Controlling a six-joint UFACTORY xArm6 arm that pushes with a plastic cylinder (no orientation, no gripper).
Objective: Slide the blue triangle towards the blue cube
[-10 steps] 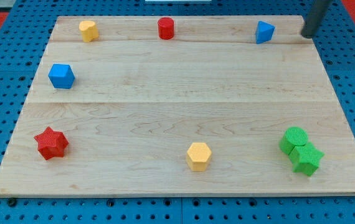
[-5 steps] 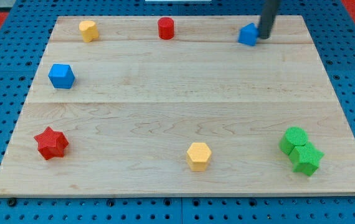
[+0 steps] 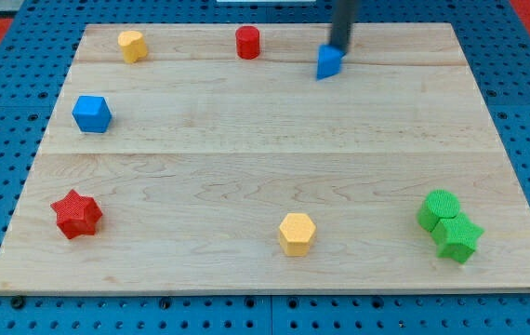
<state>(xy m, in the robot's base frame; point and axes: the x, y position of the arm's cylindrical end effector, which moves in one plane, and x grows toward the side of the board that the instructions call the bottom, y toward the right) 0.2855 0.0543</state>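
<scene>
The blue triangle [image 3: 329, 62] lies near the view's top, right of centre, on the wooden board [image 3: 265, 167]. My tip [image 3: 338, 47] touches its upper right side. The blue cube [image 3: 91, 113] sits at the view's left, far from the triangle and lower in the view.
A yellow block [image 3: 132, 45] and a red cylinder [image 3: 247, 42] stand along the top edge. A red star [image 3: 76, 214] is at the lower left, a yellow hexagon [image 3: 297, 233] at the bottom centre, and two green blocks [image 3: 448, 224] touch at the lower right.
My tip swept from the top right corner leftward, met the blue triangle and pushed it to the left and slightly down the view. The other blocks have not moved.
</scene>
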